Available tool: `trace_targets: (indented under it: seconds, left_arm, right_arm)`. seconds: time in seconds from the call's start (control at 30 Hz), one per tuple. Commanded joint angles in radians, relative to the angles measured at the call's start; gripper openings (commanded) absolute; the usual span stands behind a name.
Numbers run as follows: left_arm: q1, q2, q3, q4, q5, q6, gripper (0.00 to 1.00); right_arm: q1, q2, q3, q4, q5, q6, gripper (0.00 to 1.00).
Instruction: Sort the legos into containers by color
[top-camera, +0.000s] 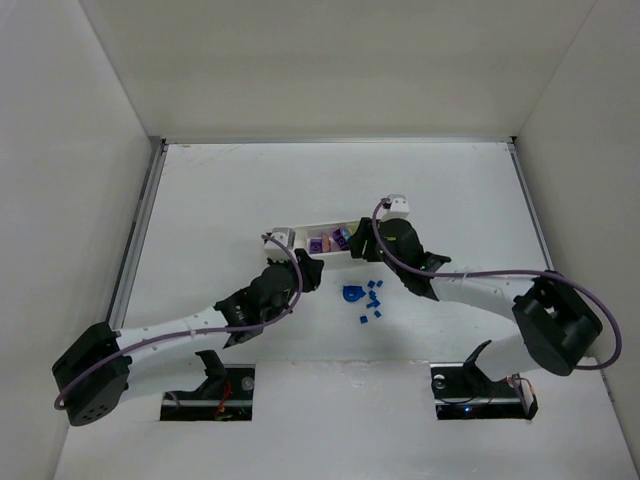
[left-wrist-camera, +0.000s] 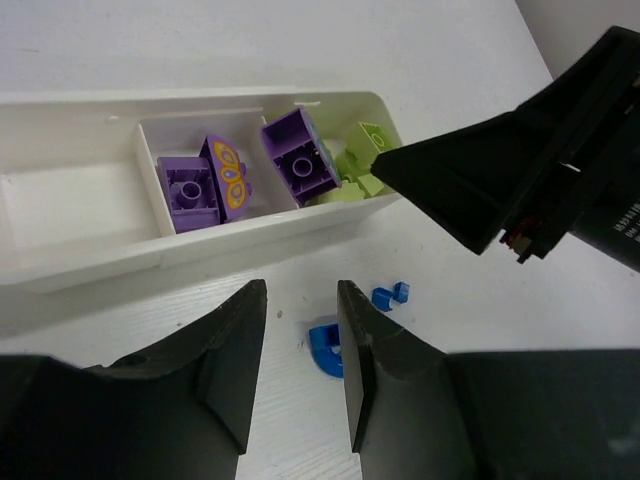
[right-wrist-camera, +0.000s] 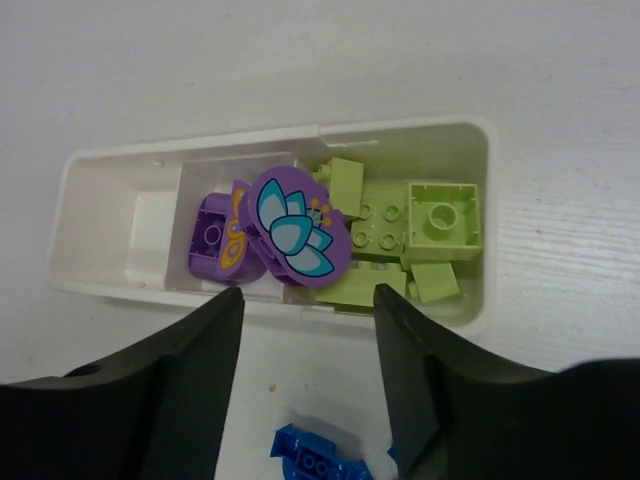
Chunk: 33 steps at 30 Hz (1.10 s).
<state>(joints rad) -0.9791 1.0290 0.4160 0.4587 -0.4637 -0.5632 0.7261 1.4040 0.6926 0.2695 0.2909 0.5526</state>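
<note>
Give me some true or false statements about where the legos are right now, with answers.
The blue legos lie on the table, outside the white tray. True.
The purple legos sit in the tray's middle compartment. True.
The lime-green bricks are loose on the table. False: they lie in an end compartment.
Every compartment holds legos. False: the other end compartment is empty.
The right gripper grips a purple lego. False: its jaws stand open, holding nothing.

Bright, even, diffuse light from above; faint soft shadows; mild softness in both wrist views.
</note>
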Motion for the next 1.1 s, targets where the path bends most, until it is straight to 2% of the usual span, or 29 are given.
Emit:
trace_targets:
  seconds: [0.0,0.2,0.27,0.43,0.5,0.77,1.07]
  left_arm:
    - [0.006,-0.026,-0.032,0.009,-0.003,-0.026,0.32]
    - [0.015,-0.046,-0.049,0.014,0.008,-0.043,0.32]
    - [0.017,-0.053,-0.054,0.018,0.008,-0.046,0.32]
    - [0.026,-0.078,-0.059,0.017,0.014,-0.043,0.32]
    - [0.030,-0.084,-0.063,0.018,0.014,-0.047,0.32]
    - [0.049,-0.102,-0.071,0.014,0.019,-0.053,0.32]
    - [0.070,-0.135,-0.089,0.011,0.019,-0.060,0.32]
  right_arm:
    - [0.002,0.058,0.065,0.022,-0.068,0.003,0.65]
    - [-0.024,0.142,0.096,0.069,-0.151,0.036,0.79]
    - [-0.029,0.167,0.104,0.085,-0.185,0.052,0.80]
    - [-0.027,0.227,0.148,0.088,-0.213,0.069,0.67]
    - [-0.015,0.233,0.171,0.074,-0.197,0.052,0.65]
    - [0.052,0.236,0.243,0.020,-0.085,-0.020,0.61]
    - [0.088,0.256,0.289,-0.009,-0.090,-0.054,0.61]
